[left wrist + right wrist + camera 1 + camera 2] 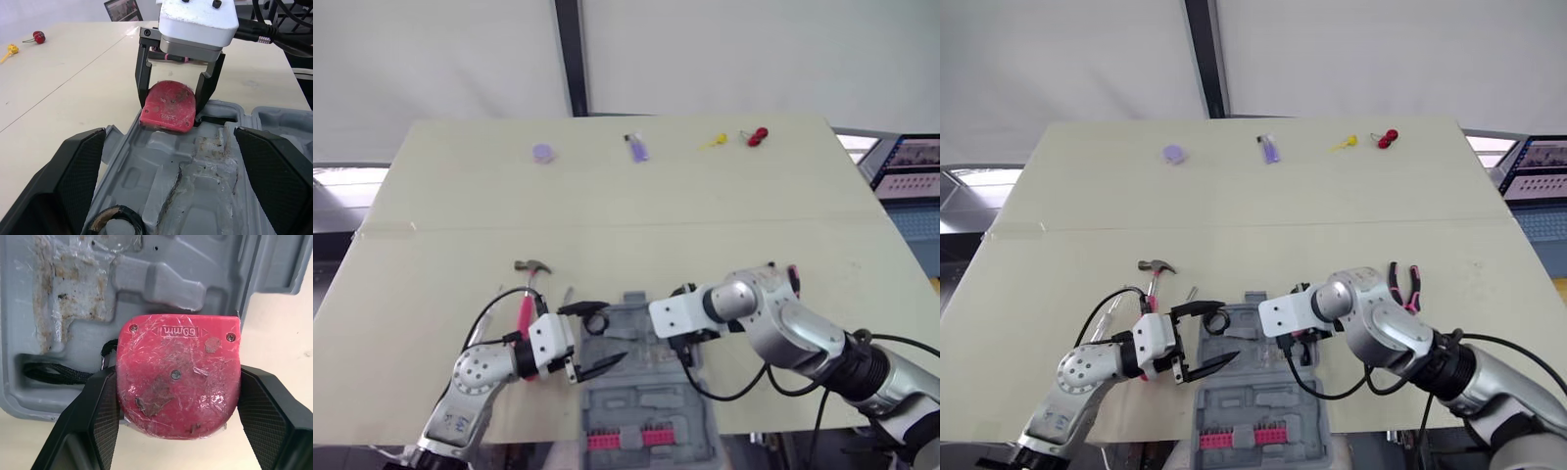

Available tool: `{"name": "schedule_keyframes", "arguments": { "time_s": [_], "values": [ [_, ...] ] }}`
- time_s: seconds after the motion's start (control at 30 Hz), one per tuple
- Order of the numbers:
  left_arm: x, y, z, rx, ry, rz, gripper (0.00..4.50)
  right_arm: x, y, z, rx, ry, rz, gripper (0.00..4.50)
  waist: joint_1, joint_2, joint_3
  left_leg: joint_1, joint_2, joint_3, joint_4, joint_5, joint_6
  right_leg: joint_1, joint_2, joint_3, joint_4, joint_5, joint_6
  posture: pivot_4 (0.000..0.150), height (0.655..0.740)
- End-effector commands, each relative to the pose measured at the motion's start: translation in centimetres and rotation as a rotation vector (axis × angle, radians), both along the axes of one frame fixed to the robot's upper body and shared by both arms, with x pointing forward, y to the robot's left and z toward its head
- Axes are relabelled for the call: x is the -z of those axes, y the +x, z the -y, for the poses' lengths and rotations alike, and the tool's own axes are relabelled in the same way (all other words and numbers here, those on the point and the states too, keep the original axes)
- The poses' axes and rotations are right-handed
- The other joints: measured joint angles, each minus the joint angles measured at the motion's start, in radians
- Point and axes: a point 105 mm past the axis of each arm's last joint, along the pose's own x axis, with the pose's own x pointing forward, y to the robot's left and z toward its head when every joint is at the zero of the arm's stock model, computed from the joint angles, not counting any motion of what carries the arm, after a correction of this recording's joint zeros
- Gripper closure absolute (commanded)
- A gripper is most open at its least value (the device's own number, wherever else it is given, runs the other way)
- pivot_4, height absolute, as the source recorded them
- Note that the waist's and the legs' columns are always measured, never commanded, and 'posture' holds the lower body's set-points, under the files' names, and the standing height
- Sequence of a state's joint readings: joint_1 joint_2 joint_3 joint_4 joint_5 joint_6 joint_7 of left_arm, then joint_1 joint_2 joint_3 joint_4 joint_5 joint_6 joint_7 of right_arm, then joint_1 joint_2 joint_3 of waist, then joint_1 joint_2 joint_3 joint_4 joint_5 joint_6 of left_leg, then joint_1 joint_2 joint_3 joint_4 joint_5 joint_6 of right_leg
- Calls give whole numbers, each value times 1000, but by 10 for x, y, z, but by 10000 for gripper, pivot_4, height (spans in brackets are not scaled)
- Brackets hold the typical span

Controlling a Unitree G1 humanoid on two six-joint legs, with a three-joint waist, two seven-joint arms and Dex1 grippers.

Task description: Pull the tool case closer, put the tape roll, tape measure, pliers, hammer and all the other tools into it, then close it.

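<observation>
The grey tool case (646, 411) lies open at the table's front edge. My right gripper (177, 377) is shut on the red tape measure (178, 374). It holds the tape measure (168, 107) at the case's far right rim, and I cannot tell whether the two touch. My left gripper (612, 333) is open over the case's left side, just above the black tape roll (595, 321) lying in the case. The pink-handled hammer (530, 279) lies on the table left of the case. The pink-handled pliers (1404, 284) lie behind my right arm.
A pink strip of bits (626, 439) sits in the case's near half. At the table's far side lie a purple disc (542, 153), a small purple item (637, 148), a yellow item (713, 142) and a red item (758, 136). A screen (911, 166) stands off the right edge.
</observation>
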State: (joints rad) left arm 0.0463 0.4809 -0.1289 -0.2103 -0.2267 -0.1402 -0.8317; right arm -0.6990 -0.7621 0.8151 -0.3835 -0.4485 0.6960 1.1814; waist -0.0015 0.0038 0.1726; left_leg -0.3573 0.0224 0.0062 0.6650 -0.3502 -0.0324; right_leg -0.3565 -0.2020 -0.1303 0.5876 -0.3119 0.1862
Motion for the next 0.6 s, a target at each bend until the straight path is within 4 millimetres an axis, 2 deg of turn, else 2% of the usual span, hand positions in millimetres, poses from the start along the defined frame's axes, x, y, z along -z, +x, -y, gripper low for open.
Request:
{"name": "schedule_keyframes", "arguments": {
  "time_s": [0.03,0.6],
  "values": [
    [-9,-3,4,18,-6,38,0,-8,2,-2,-13,15,32,15774,0,0,0,0,0,0,0,0,0,0,0,0,0,0,0,1500,7400],
    [-10,-5,7,20,-7,32,0,-7,6,-5,-18,16,55,15774,0,0,0,0,0,0,0,0,0,0,0,0,0,0,0,1500,7400]
  ]
}}
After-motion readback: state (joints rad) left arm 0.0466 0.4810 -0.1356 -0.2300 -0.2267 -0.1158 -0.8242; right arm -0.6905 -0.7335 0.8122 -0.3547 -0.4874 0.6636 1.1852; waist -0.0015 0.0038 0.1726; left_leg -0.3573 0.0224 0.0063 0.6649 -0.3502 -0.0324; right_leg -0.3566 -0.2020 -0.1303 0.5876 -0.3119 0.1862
